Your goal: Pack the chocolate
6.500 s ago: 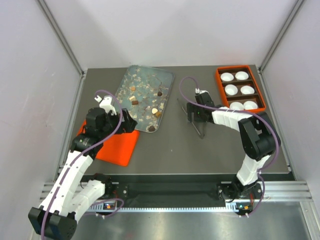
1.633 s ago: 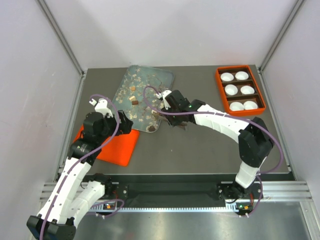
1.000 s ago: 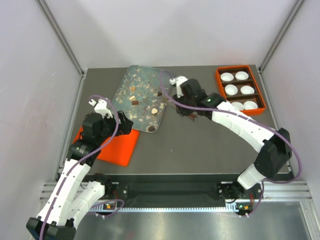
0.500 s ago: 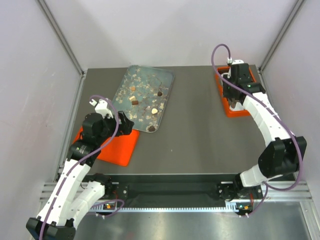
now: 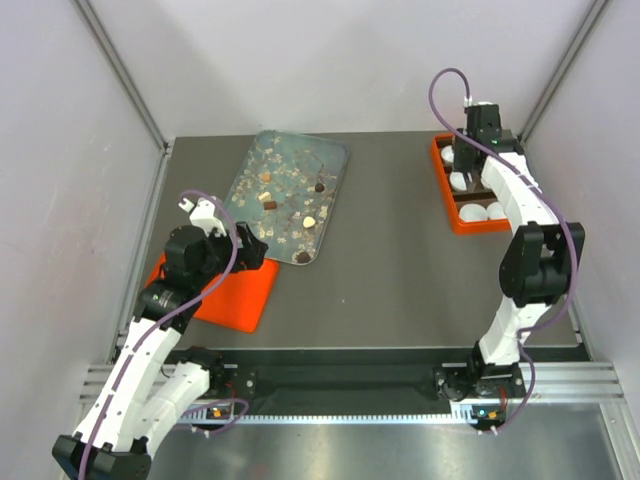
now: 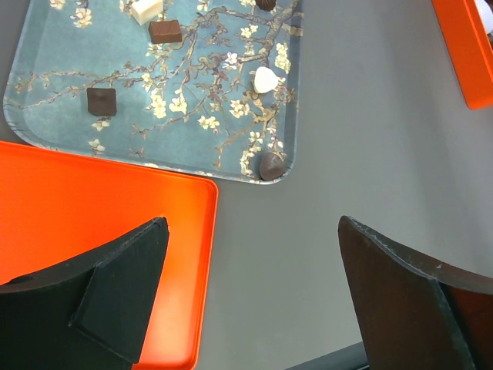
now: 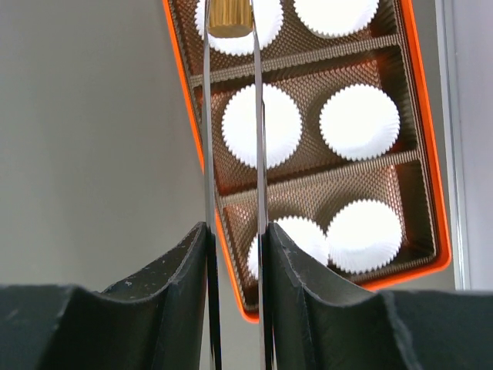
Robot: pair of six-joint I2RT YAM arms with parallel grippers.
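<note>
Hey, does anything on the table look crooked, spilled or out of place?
Nothing is spilled or damaged. The floral tray lies skewed to the table edges, and one dark chocolate sits right in its near corner by the rim.

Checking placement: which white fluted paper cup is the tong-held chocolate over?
The left white fluted paper cup in the right wrist view's top row; the caramel chocolate in the thin metal tongs overlaps only it.

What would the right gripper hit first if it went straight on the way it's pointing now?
Probably the white paper cup in the orange box, right beneath the chocolate its tongs hold; the gap is hard to judge.
</note>
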